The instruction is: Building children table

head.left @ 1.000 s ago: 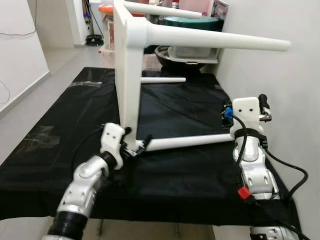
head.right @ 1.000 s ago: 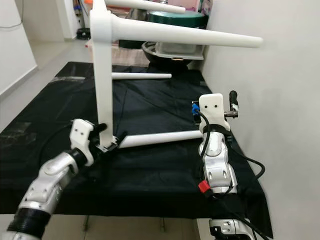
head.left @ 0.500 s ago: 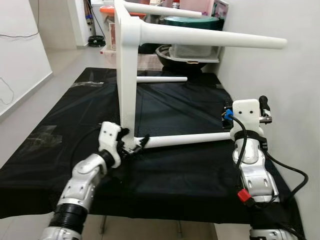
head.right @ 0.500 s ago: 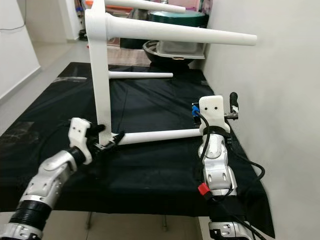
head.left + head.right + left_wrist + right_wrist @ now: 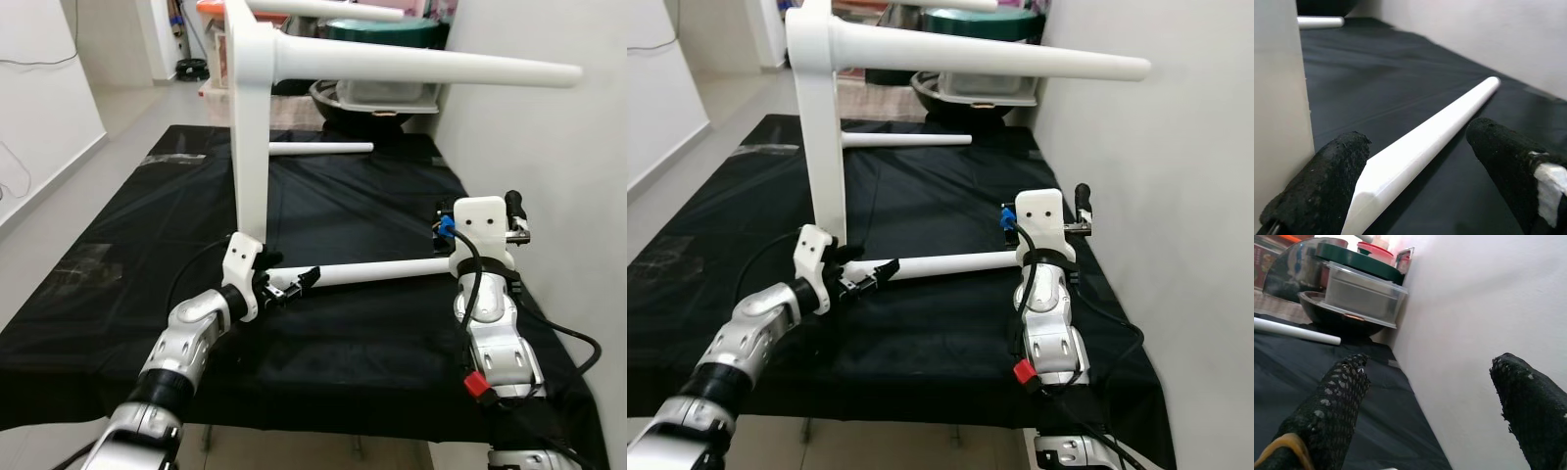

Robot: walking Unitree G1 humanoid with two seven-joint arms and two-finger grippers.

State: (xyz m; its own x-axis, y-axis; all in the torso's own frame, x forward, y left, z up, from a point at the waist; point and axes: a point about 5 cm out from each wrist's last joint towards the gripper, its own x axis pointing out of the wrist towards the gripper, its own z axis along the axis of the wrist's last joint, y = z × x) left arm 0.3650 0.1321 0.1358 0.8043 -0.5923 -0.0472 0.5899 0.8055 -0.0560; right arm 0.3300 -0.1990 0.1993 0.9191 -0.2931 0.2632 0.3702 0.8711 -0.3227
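The white tabletop (image 5: 250,127) stands on its edge on the black cloth (image 5: 176,225). One white leg (image 5: 421,69) juts from its top corner toward the wall. A second white leg (image 5: 387,271) lies on the cloth, running from the tabletop's foot to my right arm. My left gripper (image 5: 294,284) is open around this leg's thick end. In the left wrist view the leg (image 5: 1420,142) lies between the fingers (image 5: 1327,171), touching one. My right gripper (image 5: 1435,367) is open and holds nothing, close to the wall. A third leg (image 5: 318,148) juts from the tabletop at the back.
The white wall (image 5: 549,147) runs close along the right of the cloth. A metal bowl (image 5: 377,103) with a plastic box and a green lid stands behind the cloth. The cloth's front edge (image 5: 294,416) drops off near me; tiled floor (image 5: 78,166) lies left.
My left gripper has slid right, and the lying leg has stayed where it was. The right arm has stayed put.
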